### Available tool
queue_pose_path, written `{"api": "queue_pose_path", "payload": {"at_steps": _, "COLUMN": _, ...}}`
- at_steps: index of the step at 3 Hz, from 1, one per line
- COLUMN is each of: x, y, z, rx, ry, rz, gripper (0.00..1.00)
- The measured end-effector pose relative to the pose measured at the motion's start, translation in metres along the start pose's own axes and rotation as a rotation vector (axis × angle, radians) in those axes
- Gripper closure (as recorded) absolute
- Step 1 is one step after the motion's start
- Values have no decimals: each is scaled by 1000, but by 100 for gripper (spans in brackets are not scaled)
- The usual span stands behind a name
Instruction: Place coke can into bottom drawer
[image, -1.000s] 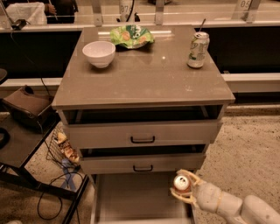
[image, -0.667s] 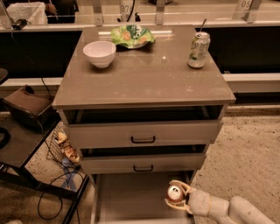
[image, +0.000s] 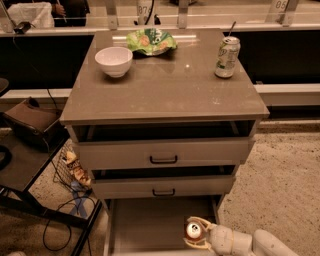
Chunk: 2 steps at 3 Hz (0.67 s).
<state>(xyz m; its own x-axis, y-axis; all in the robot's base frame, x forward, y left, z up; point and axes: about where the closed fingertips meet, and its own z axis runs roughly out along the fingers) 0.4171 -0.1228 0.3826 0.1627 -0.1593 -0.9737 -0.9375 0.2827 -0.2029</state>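
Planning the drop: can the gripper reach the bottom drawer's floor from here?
Probably yes: the gripper, jaws shut on the small red coke can, hangs over the pulled-out shallow grey-beige bottom drawer.

Gripper (image: 194, 232) low in frame, right of centre: pale cream curved fingers (image: 196, 220), chunky white ribbed wrist (image: 225, 240) behind, then a smooth, rounded white arm segment (image: 267, 244).

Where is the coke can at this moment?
Camera view, low and right of centre: the coke can is held in the gripper, over the right side of the open bottom drawer.
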Motion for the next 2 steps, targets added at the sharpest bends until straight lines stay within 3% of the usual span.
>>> {"api": "queue_pose_path", "payload": {"at_steps": 1, "x": 30, "y": -3, "z": 47, "rx": -62, "ry": -50, "rz": -19, "gripper": 100}}
{"api": "queue_pose_path", "payload": {"at_steps": 2, "x": 69, "y": -5, "z": 90, "rx": -86, "ry": -96, "rz": -35, "gripper": 100}}
